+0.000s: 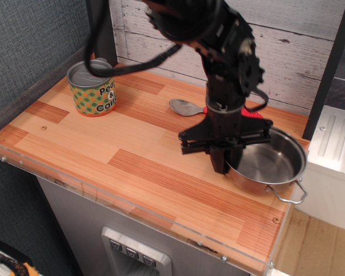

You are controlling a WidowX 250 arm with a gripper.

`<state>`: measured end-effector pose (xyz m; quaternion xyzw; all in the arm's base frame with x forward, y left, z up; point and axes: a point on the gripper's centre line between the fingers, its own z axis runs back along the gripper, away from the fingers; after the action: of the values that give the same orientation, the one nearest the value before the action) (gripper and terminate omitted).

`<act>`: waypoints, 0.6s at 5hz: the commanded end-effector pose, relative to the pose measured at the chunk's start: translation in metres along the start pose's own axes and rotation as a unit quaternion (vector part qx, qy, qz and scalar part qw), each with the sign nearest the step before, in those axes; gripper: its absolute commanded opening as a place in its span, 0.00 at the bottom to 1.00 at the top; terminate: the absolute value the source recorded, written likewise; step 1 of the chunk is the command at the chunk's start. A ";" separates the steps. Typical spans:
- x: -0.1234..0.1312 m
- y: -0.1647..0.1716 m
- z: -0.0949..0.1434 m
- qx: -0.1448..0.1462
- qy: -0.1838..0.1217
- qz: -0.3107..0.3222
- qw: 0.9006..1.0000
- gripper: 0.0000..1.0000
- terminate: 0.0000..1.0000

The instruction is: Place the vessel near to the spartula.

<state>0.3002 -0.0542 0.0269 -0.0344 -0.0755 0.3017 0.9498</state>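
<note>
The vessel, a shiny shallow steel pot with wire loop handles, sits at the right end of the wooden counter. My gripper reaches straight down onto the pot's left rim, and its two fingers are closed together over that rim. The spartula lies just behind the gripper: its grey spoon-shaped head shows to the left of the arm. Only bits of its red handle show to the right of the arm. The rest is hidden by the arm. The pot's far rim is close to the red handle.
A green-and-orange dotted tin can stands at the counter's back left. A clear plastic lip runs along the front edge. A white plank wall rises behind the counter. A white appliance stands to the right, past the counter's end.
</note>
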 end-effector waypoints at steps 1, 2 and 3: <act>0.005 0.021 0.040 -0.014 -0.041 0.108 0.993 0.00 0.00; 0.005 0.042 0.046 0.028 -0.065 0.174 0.982 0.00 0.00; 0.001 0.068 0.047 0.053 -0.078 0.216 0.972 0.00 0.00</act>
<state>0.2585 0.0089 0.0518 0.0346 -0.1033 0.5048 0.8563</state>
